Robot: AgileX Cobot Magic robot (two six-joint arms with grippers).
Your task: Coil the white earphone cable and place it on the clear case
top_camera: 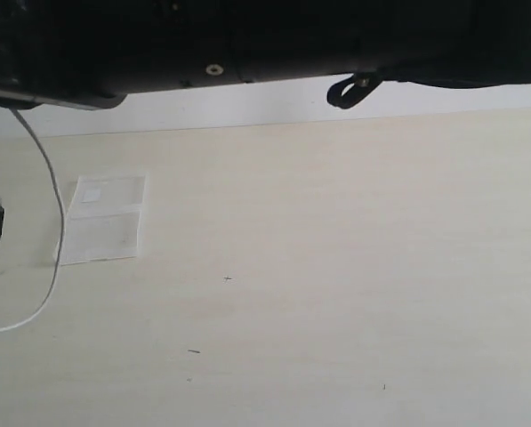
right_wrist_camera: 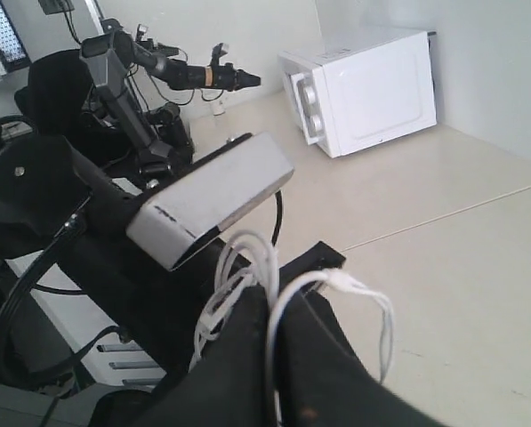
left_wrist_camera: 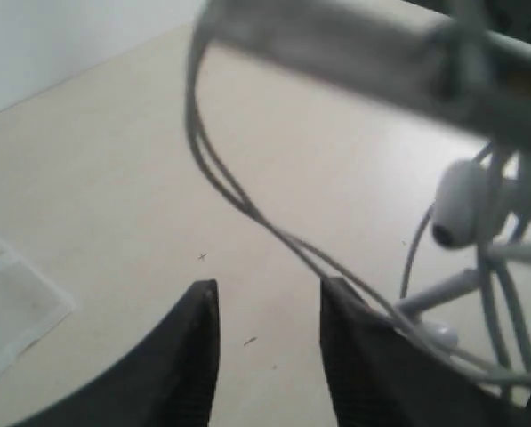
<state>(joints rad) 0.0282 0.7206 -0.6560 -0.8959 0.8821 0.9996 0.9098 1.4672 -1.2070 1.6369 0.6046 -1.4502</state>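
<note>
Above the table (top_camera: 336, 267), left gripper (left_wrist_camera: 269, 292) agape, right gripper (right_wrist_camera: 270, 307) tight on white earphone cable (right_wrist_camera: 339, 279).

Nothing legible — the label (top_camera: 92, 195) on the clear case (top_camera: 100, 233) is blurred.

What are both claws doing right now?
Left claw: open; the white earphone cable drapes over one finger.
Right claw: closed on that cable.
</note>
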